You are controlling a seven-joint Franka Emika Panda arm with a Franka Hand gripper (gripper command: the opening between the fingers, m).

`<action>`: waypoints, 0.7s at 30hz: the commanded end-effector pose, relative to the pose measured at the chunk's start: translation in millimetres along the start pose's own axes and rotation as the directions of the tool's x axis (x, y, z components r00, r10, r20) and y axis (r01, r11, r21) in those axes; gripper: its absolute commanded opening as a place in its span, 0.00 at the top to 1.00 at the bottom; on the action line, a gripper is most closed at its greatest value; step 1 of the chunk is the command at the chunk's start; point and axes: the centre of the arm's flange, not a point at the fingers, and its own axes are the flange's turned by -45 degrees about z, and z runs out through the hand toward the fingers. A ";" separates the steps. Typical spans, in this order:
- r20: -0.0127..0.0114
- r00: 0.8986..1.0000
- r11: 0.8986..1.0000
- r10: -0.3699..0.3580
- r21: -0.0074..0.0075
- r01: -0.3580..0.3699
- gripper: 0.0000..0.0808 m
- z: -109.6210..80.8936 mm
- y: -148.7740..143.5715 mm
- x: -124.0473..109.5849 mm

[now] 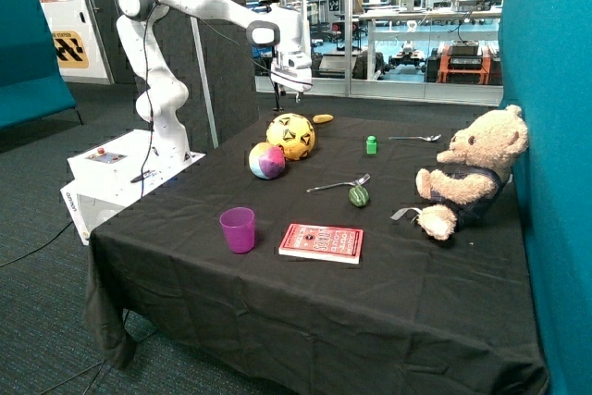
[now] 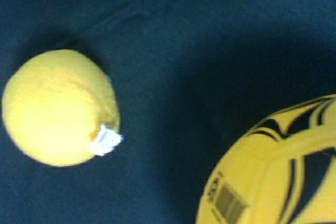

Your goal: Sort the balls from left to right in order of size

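hovering gripper (image 1: 296, 90) above centre of frame, over tablecloth beside yellow football (image 1: 291, 135); claw state impossible to tell. small yellow ball (image 2: 59, 107) just behind. best to descend centred, straight down, avoiding football and multicoloured ball (image 1: 266, 161).

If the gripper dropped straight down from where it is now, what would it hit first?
Probably the black tablecloth between the small yellow ball and the yellow soccer ball. The gripper hangs above that gap, though depth is uncertain.
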 end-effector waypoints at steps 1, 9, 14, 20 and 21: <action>-0.010 0.998 0.998 -0.063 -0.009 0.063 0.00 6.7 -19.9 2.4; -0.010 0.996 0.996 -0.087 -0.009 0.087 0.06 13.9 -32.1 1.9; -0.010 0.993 0.993 -0.122 -0.009 0.122 0.24 19.7 -45.8 2.1; -0.009 0.987 0.987 -0.159 -0.010 0.159 0.40 23.0 -59.1 4.4; -0.009 0.986 0.986 -0.168 -0.010 0.168 0.44 24.1 -62.4 5.1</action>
